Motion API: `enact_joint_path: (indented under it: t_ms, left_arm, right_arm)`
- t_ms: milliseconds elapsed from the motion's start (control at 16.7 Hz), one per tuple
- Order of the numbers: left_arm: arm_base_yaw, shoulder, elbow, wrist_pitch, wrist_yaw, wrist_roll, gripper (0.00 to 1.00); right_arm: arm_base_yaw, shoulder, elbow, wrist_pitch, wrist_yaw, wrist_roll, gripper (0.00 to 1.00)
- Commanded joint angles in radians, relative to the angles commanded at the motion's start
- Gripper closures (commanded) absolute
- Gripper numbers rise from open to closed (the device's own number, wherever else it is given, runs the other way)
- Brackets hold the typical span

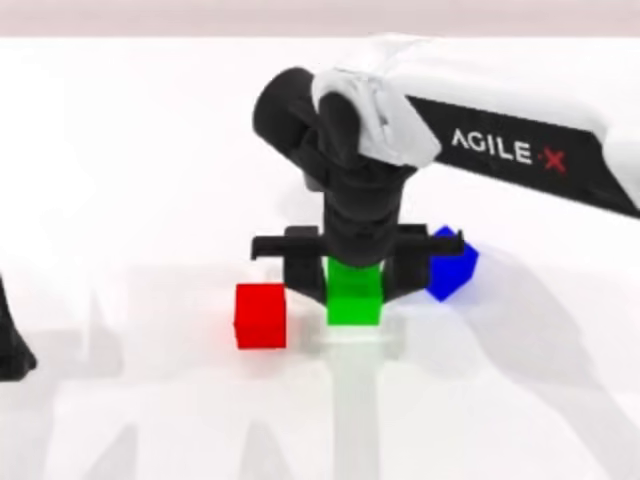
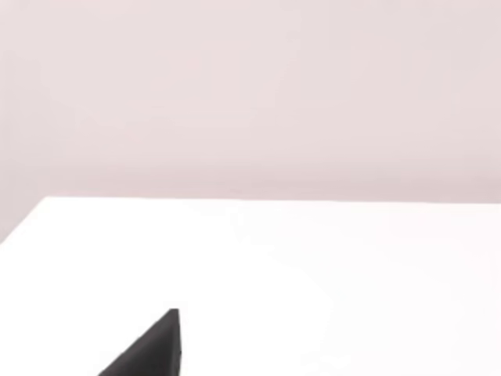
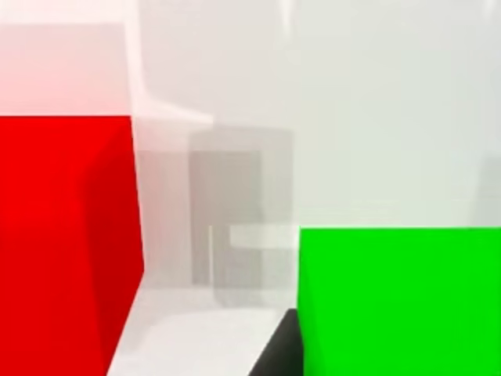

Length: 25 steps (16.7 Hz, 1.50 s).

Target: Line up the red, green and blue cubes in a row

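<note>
red cube (image 1: 261, 316): flat, left of green, small gap.
green cube (image 1: 354, 292): middle.
blue cube (image 1: 452, 264): right, slightly farther, turned.

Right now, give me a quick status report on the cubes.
Right gripper down around green cube. Red cube beside it, gap between; blue cube farther back. Left arm parked at table's left edge.

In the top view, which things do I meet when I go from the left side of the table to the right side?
Parked left arm at the left edge → red cube → green cube, between the fingers of the right end effector → blue cube.
</note>
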Motion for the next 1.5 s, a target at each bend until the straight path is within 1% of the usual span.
enact_joint_path:
  t_ms: [180,420,1200,1260,1500]
  left_arm:
    - [0.0,0.0,0.0,0.0,0.0,0.0,0.0]
    - [0.0,0.0,0.0,0.0,0.0,0.0,0.0]
    - [0.0,0.0,0.0,0.0,0.0,0.0,0.0]
    - [0.0,0.0,0.0,0.0,0.0,0.0,0.0]
    - [0.0,0.0,0.0,0.0,0.0,0.0,0.0]
  right_arm:
    - [0.003,0.019,-0.074,0.089,0.001,0.001,1.0]
    - [0.004,0.022,-0.084,0.1,0.001,0.001,1.0]
    - [0.004,0.022,-0.084,0.1,0.001,0.001,0.02]
    - [0.004,0.022,-0.084,0.1,0.001,0.001,0.0]
    - [0.004,0.022,-0.084,0.1,0.001,0.001,0.0]
